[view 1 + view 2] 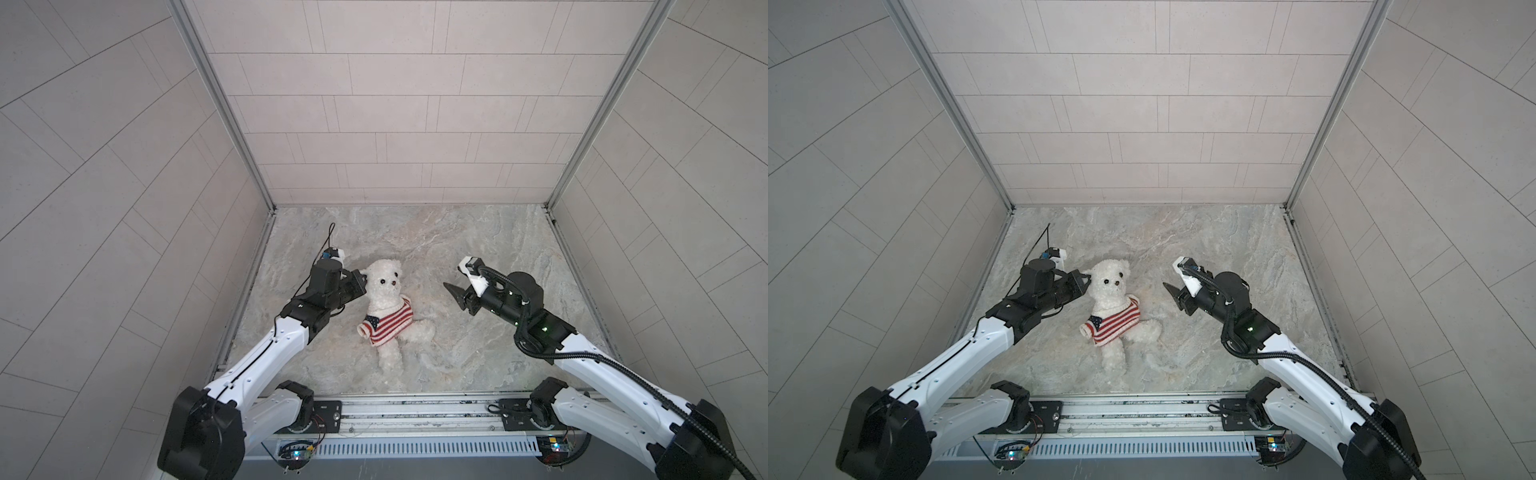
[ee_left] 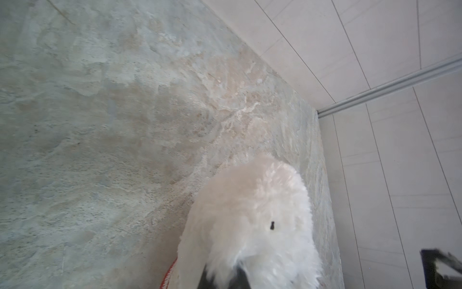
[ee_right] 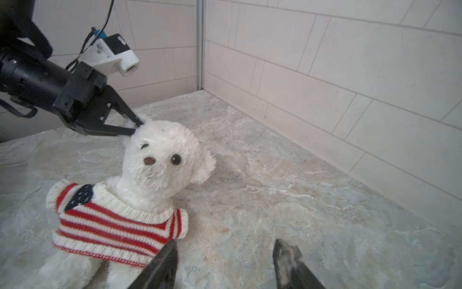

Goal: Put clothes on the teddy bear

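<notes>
On a bench [image 1: 478, 249] with a mottled grey-and-beige stone finish, veined pale in places, the bear [image 1: 382, 284] sits left of centre, legs toward the front edge and head raised. It wears a red-and-white striped sweater [image 1: 390, 324] with a dark starred patch at one shoulder, pulled down over the torso. Pale tiled walls [image 1: 395, 104], laid in long staggered courses with thin dark joints, close the bench on three sides. Grey metal posts [image 1: 224, 108] run up the two back corners. A metal rail [image 1: 415, 411] carrying both arm bases crosses the front edge.

The left fingers [image 3: 120, 130] are clenched on the bear's ear, on the side nearer the left wall; the right wrist view shows this plainly. In the left wrist view the bear's white head fills the lower part, with the dark tips blurred at the edge. The right fingers [image 3: 162, 267] stand released with bare bench between them, hovering right of the bear and apart from it.
</notes>
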Controlling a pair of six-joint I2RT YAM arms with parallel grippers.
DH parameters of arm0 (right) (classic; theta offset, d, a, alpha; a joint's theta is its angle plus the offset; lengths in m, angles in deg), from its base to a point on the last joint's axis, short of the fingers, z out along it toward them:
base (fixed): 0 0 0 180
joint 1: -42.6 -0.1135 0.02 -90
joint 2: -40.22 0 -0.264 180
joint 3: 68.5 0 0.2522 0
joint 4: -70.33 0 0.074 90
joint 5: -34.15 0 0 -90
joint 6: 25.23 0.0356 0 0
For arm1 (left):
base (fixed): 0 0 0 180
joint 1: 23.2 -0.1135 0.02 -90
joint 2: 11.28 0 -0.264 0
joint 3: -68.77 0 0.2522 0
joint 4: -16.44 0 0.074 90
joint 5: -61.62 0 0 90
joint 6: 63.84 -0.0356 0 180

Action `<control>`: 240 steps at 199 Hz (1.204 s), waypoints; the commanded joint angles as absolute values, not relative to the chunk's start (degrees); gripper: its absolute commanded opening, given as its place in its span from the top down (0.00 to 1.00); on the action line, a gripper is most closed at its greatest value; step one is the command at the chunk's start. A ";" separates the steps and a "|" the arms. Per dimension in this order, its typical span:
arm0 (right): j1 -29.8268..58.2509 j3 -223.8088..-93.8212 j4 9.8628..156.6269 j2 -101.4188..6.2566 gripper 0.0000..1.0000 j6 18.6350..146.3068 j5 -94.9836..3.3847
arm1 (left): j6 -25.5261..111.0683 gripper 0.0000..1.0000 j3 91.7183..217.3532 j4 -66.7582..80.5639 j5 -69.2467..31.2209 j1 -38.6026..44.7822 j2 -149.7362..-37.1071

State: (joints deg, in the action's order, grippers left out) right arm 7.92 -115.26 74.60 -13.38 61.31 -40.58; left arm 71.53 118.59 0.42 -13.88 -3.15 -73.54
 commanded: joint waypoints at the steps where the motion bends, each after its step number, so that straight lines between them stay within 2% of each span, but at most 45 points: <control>1: 1.16 -116.75 78.14 -17.86 0.35 64.65 -44.63 | 74.69 0.97 115.81 3.21 -15.08 -4.98 -75.35; 27: -8.59 -117.18 73.63 -25.82 0.35 67.77 -46.17 | 75.12 0.88 113.95 4.32 -14.83 -5.16 -76.72; 55: -14.87 -117.41 69.35 -34.72 0.36 70.81 -46.90 | 76.28 0.81 110.55 6.49 -14.82 -5.14 -76.14; 98: -17.21 -117.42 68.24 -39.57 0.38 72.34 -52.04 | 75.55 0.75 106.28 7.55 -12.70 -4.92 -74.41; 120: -17.23 -117.38 69.25 -40.54 0.40 71.75 -53.51 | 73.32 0.69 105.15 4.39 -13.40 -4.72 -70.62; 135: -17.23 -117.42 69.34 -41.16 0.44 71.49 -53.83 | 71.79 0.61 104.69 1.83 -13.70 -4.75 -67.57; 158: -17.20 -117.29 69.24 -41.64 0.52 71.74 -53.83 | 69.17 0.39 104.92 -2.14 -11.93 -4.74 -63.55; 165: -17.22 -117.25 69.14 -41.64 0.55 71.82 -53.98 | 68.45 0.35 105.03 -3.40 -10.95 -4.62 -62.15; 191: -17.17 -116.56 68.82 -41.34 0.66 72.08 -55.32 | 66.12 0.37 105.04 -10.08 -9.07 -2.73 -55.50; 219: -17.17 -116.67 68.60 -42.14 0.74 72.48 -54.96 | 66.16 0.40 104.65 -18.19 -9.18 1.51 -46.47; 240: -17.17 -116.64 67.67 -43.01 0.77 73.72 -54.67 | 69.32 0.33 102.91 -20.80 -9.18 5.07 -40.35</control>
